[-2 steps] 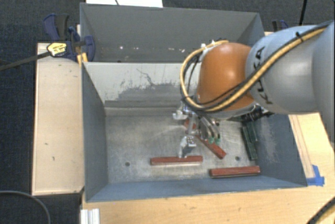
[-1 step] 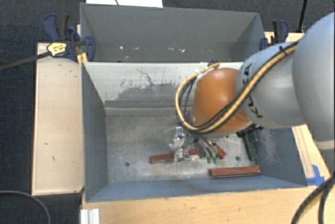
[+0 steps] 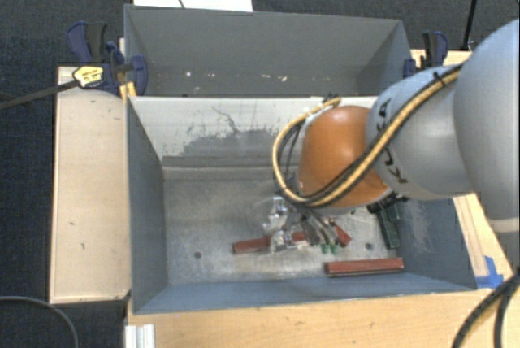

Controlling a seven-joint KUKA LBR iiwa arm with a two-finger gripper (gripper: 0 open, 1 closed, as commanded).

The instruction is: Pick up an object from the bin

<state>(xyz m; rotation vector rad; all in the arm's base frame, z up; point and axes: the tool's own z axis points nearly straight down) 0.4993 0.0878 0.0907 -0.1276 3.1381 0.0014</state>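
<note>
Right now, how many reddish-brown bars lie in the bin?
2. What looks like one reddish-brown bar at the claw, showing on both sides and between its fingers, a second bar along the near wall at right. The arm may hide others.

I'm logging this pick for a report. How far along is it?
Reaching in looks done: the gripper sits low in the bin, at a reddish-brown strip near the front. Whether it grips that strip I cannot tell. Nothing is lifted yet; the strip lies on the floor. Left: lifting it out. A second reddish bar lies apart, further right.
</note>
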